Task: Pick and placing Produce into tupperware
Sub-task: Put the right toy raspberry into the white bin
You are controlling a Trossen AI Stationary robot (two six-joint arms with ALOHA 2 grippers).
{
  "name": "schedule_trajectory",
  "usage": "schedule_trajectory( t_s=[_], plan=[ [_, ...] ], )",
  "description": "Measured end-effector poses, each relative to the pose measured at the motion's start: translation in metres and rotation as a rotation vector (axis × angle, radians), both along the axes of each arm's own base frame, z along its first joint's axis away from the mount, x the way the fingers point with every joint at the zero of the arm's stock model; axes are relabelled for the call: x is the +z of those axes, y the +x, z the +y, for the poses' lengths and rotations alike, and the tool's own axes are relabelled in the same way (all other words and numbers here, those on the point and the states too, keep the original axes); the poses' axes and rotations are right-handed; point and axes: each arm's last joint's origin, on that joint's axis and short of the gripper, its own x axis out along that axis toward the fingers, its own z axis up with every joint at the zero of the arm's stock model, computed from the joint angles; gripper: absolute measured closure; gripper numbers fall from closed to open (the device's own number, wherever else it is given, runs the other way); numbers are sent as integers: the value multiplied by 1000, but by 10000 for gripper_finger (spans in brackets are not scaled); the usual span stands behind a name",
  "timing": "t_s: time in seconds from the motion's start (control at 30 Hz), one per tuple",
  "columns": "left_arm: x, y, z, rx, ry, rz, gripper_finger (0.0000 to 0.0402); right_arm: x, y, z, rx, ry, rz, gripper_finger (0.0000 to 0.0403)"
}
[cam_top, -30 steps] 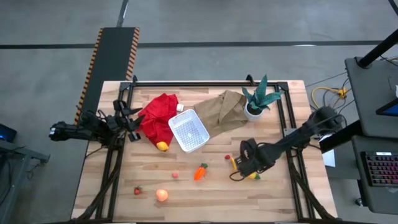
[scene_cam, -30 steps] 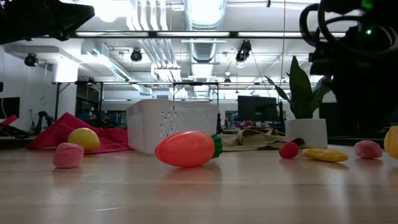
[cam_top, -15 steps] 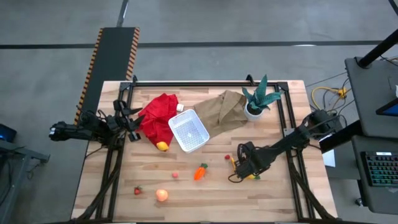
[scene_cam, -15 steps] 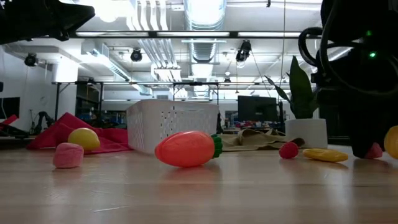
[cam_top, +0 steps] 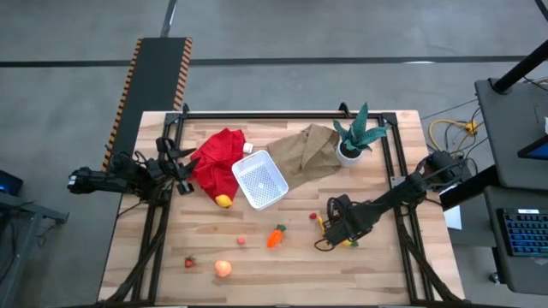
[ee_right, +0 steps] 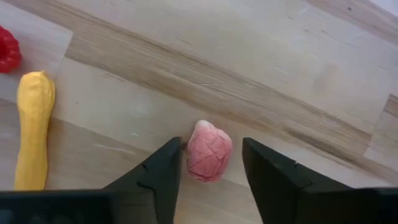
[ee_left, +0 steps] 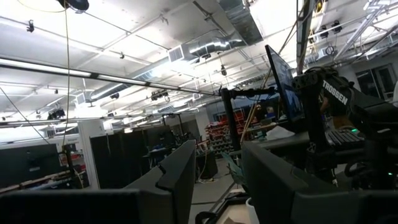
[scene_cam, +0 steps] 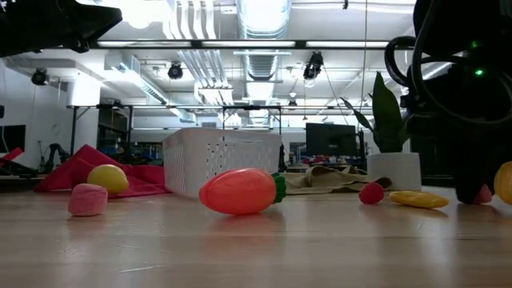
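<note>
1. Where the high view looks straight down on the wooden table (cam_top: 377,265), we note the right gripper (cam_top: 326,235) lowered at the right-front area, beside a yellow piece (cam_top: 348,242). The left gripper (cam_top: 181,168) waits at the left edge next to the red cloth (cam_top: 216,162). The white tupperware (cam_top: 259,181) sits near centre, touching the cloth, with a lemon (cam_top: 223,201) just beside its corner. A carrot (cam_top: 275,236), a small pink piece (cam_top: 242,240), a peach-orange ball (cam_top: 223,269) and a red berry (cam_top: 189,262) lie apart on the front half. A brown cloth and a potted plant (cam_top: 355,137) stand at the back.

2. Low view: the carrot (scene_cam: 240,191) lies in front of the tupperware (scene_cam: 220,160); a pink piece (scene_cam: 88,199) and the lemon (scene_cam: 107,178) are to one side. The right arm hides most of a pink lump (scene_cam: 482,194) at the far side.

3. Left wrist view: the left gripper's fingers (ee_left: 180,180) stand parted with nothing between them; only the room shows.

4. Right wrist view: the right gripper (ee_right: 211,167) straddles a pink lychee-like fruit (ee_right: 209,158) resting on the table. One finger (ee_right: 163,177) is touching or nearly touching it, and the other stands just off it. It is not gripped yet. A long yellow piece (ee_right: 34,127) and a red berry (ee_right: 9,50) lie nearby.
</note>
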Motion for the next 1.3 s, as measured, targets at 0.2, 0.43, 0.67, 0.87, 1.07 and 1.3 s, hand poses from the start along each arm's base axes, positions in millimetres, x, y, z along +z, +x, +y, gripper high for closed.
schedule_trajectory(
  t_s=[0.2,0.43,0.67,0.87,1.07,1.3],
  plan=[
    [0,0,0,0,0,1,283,-1,-1,-1,-1,-2,4,309],
    [0,0,0,0,0,4,283,2,1,0,8,3,-8,363],
    [-1,0,0,-4,-6,3,283,32,22,5,115,-96,-176,364],
    [0,0,0,4,8,5,283,68,58,1,287,-261,-385,364],
    [0,0,0,6,15,8,283,85,93,-24,393,-323,-456,364],
    [-1,0,0,7,15,11,283,95,116,-56,462,-318,-532,364]
  ],
)
